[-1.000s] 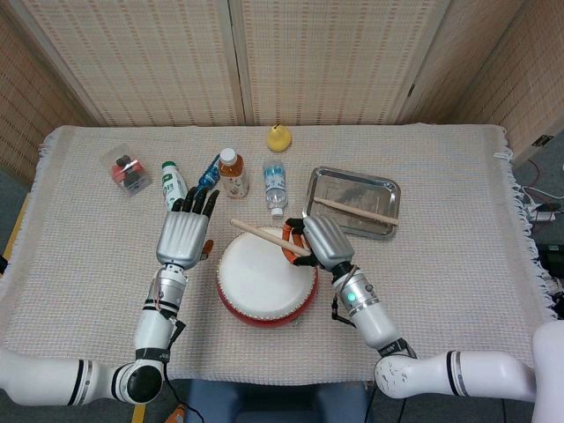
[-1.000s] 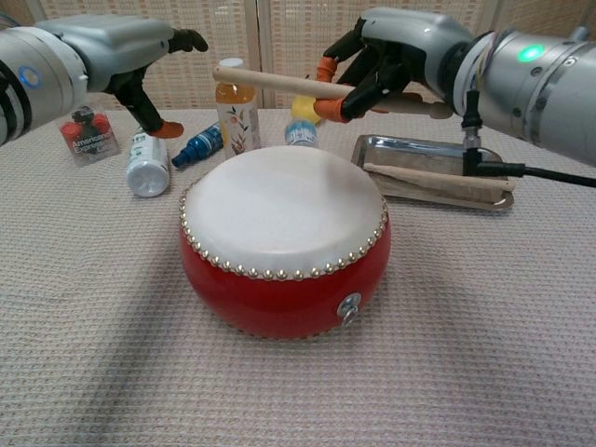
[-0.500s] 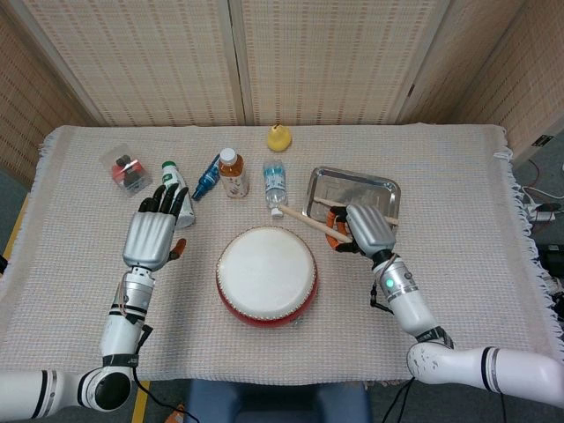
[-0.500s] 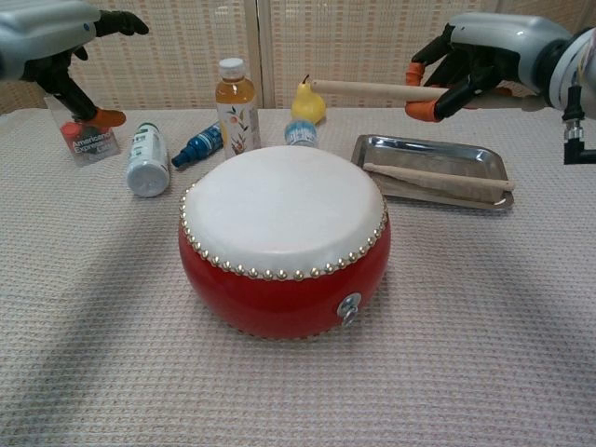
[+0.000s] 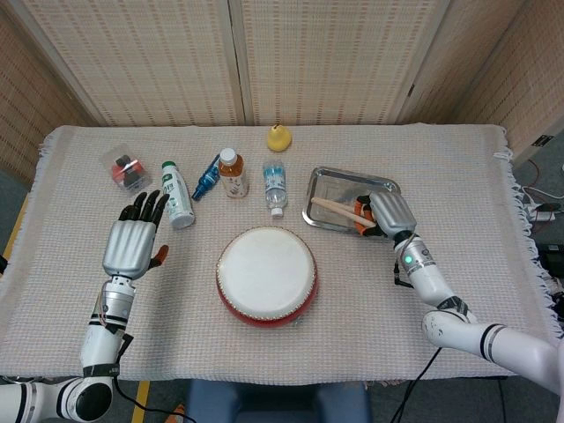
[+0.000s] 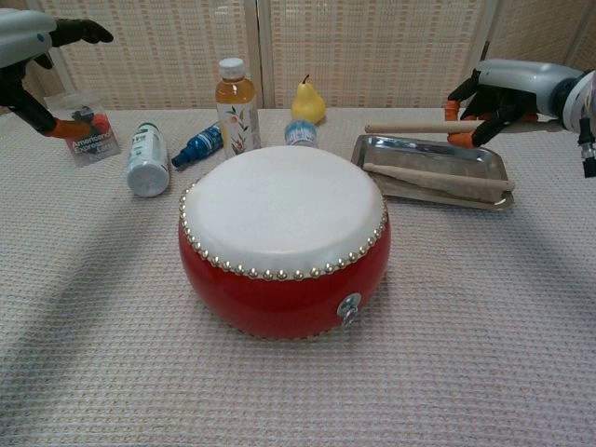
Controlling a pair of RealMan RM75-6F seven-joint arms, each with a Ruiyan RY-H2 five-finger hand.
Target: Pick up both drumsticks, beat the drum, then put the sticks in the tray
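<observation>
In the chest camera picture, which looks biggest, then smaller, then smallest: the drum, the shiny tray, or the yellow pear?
1. Drum, biggest, though it is also nearest the camera.
2. Tray.
3. Pear, smallest; it sits farthest back, which shrinks it further.

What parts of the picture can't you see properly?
- Other drumstick in the tray: in the head view the right hand covers most of it.
- Held drumstick: its grip end is hidden under the right hand in the head view.
- Left hand: the chest view's left edge cuts it off.
- Bottle labels: too small to read.
</observation>
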